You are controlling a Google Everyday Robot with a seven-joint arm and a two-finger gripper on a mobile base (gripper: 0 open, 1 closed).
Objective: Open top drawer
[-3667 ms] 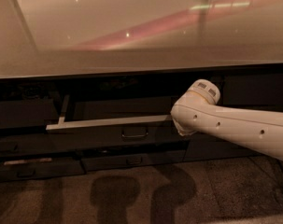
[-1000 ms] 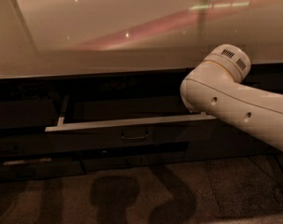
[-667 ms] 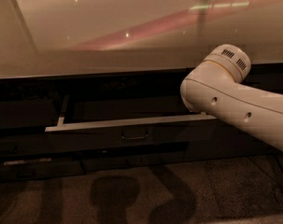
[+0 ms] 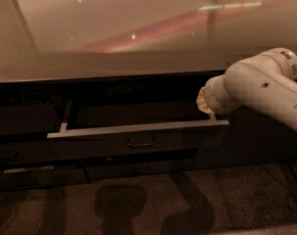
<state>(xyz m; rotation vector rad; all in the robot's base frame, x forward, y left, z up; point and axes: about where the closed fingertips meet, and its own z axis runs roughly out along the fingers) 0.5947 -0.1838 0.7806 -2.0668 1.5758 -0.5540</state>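
Dark grey top drawer (image 4: 138,143) stands pulled out below the pale worktop (image 4: 113,58), no farther than a second ago, while the white arm (image 4: 265,89) draws back rightward. Its claw (image 4: 207,107) sits by the drawer's right end, whether apart or together cannot be told; the opening looks done.

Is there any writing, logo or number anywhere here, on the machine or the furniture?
None can be read.
Arm: plain white with a few dark dots and a ribbed cap, no lettering.
Gripper, at the right end of the open top drawer: no mark visible.
Top drawer: dark front with a loop handle, no label.
Counter: only light reflections.
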